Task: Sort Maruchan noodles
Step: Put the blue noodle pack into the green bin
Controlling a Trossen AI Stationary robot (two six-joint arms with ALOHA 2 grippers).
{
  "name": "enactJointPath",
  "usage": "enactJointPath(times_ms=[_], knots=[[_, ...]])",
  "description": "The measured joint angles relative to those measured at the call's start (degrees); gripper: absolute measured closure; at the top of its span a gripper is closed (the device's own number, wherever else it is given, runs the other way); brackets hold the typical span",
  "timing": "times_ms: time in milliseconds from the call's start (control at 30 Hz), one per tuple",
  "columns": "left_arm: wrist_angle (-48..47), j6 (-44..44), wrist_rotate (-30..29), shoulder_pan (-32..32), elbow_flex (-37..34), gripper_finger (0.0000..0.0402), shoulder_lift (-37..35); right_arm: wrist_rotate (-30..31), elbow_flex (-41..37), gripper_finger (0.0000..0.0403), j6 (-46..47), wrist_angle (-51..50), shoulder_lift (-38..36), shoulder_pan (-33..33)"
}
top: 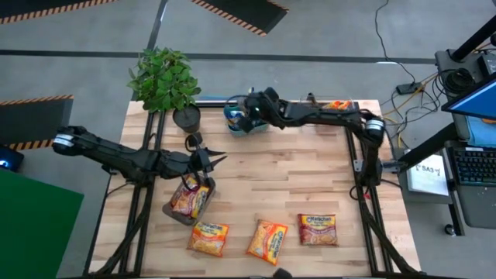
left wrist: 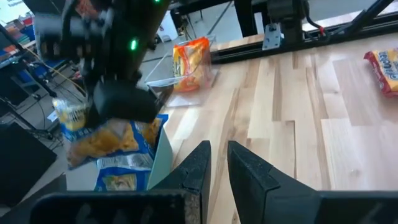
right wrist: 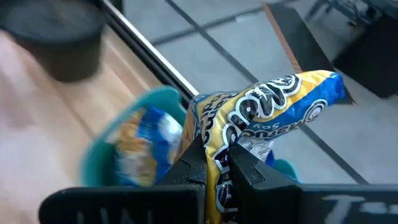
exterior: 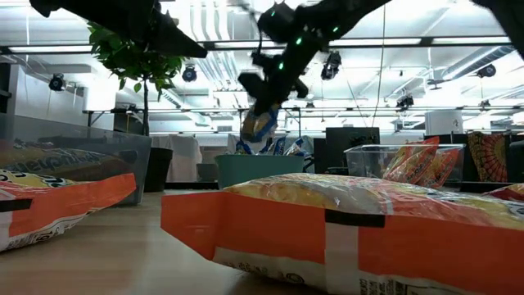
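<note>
Your right hand [right wrist: 214, 165] pinches a blue-and-yellow packet [right wrist: 267, 112] by one edge, so it hangs over the teal tray [right wrist: 112, 146], likely for a drop among the blue ones. Left hand [top: 219, 160] hovers over bare table near the clear bin [top: 177, 215], fingers nearly together, holding nothing. Three orange and red packets [top: 267, 239] lie on the desk [top: 287, 170], well apart from both hands.

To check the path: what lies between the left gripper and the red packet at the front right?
Only bare wooden table, seen in the high view, from the left gripper to the red packet.
</note>
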Motion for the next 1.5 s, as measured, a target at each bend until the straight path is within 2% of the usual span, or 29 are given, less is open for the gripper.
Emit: enactJointPath(times_ms=[200, 600, 767, 1000, 1333, 1500], knots=[[0.0, 0.0, 0.0, 0.0, 0.0, 0.0364, 0.0, 0.0, 7.4, 0.0390, -1.0, -6.7, 7.5, -1.8], [-0.1, 0.0, 0.0, 0.0, 0.0, 0.0364, 0.0, 0.0, 22.5, 0.0390, -2.1, -16.6, 21.9, -1.1], [-0.2, 0.0, 0.0, 0.0, 0.0, 0.0364, 0.0, 0.0, 25.5, 0.0390, -2.0, -17.9, 25.6, -1.0], [-0.1, -0.1, 0.0, 0.0, 0.0, 0.0364, 0.0, 0.0, 26.9, 0.0381, -1.0, -19.9, 26.4, -0.8], [0.2, -0.1, 0.1, 0.0, 0.0, 0.0364, 0.0, -0.1, 27.0, 0.0289, 2.0, -22.7, 23.6, -0.7], [0.2, -0.1, 0.1, 0.0, 0.0, 0.0364, 0.0, -0.1, 27.0, 0.0262, 1.9, -26.4, 20.3, -0.7]])
